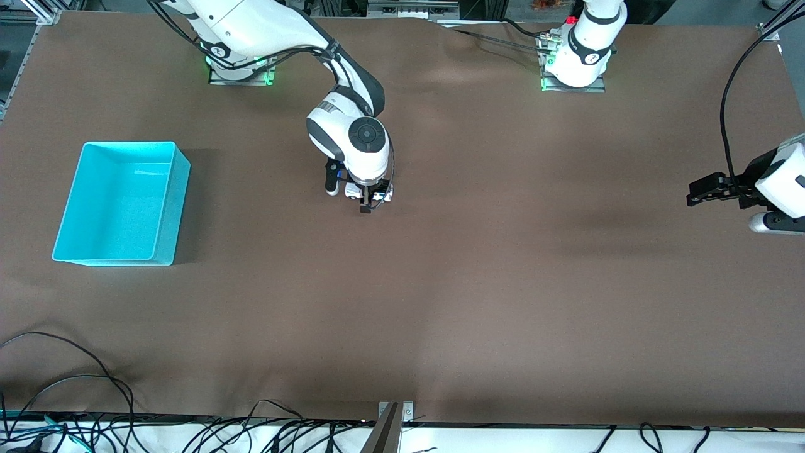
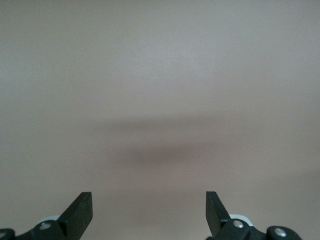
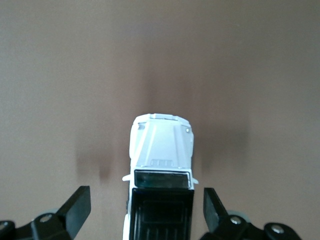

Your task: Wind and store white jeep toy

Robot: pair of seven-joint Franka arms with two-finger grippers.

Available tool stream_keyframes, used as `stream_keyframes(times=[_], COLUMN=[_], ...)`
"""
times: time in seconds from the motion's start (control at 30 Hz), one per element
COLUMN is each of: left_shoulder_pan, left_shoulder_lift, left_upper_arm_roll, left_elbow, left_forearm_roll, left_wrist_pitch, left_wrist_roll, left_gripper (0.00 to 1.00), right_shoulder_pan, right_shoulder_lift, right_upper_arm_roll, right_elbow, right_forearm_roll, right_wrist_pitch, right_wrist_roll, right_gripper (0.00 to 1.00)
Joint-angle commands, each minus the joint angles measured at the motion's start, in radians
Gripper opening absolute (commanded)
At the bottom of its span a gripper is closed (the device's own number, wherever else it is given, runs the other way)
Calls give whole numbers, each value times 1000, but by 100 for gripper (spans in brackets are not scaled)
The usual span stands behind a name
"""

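Both arms wore glossy white shells with dark grey bands at the joints. The right arm (image 1: 277,31) carried a round black cap on its wrist housing (image 1: 366,135) and a bundle of black cables along its upper link. Its base plate (image 1: 242,75) glowed green at the edges, as did the left arm's base (image 1: 573,82), where a small red light and silver connectors also showed. A black cable looped to the left arm's wrist (image 1: 783,176). The jaws were matte black wedges in both wrist views, mounted on black carriers with silver screw heads (image 3: 46,218).
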Motion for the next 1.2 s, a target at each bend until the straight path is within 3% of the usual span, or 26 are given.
stream_keyframes(times=[0.0, 0.2, 0.23, 0.33, 0.43, 0.47, 0.9, 1.17], left_shoulder_pan=[6, 7, 7, 7, 9, 9, 6, 6], left_shoulder_lift=[-17, -9, -9, -9, -9, -9, -6, -2], left_upper_arm_roll=[-8, -13, -13, -13, -13, -13, -11, -13], left_elbow=[-2, 4, 2, 2, 2, 1, 2, 2], left_forearm_roll=[-17, -15, -15, -15, -15, -15, -14, -14], left_wrist_pitch=[-10, -5, -5, -5, -5, -5, -2, -2], left_wrist_roll=[-9, -8, -8, -8, -8, -8, -8, -9], left_gripper=[100, 100, 100, 100, 100, 100, 100, 100], right_shoulder_pan=[21, 26, 26, 26, 26, 26, 20, -25], right_shoulder_lift=[39, 43, 43, 46, 55, 61, 70, 20], right_upper_arm_roll=[-5, -5, -5, -5, -5, -5, -23, -18], right_elbow=[51, 55, 55, 56, 70, 74, 127, 174], right_forearm_roll=[-36, -39, -38, -33, -36, -36, -59, -44], right_wrist_pitch=[-8, -8, -8, -6, -6, -6, -40, -204], right_wrist_roll=[41, 49, 50, 56, 79, 81, 75, -8], right_gripper=[100, 100, 93, 57, 8, 0, 0, 0])
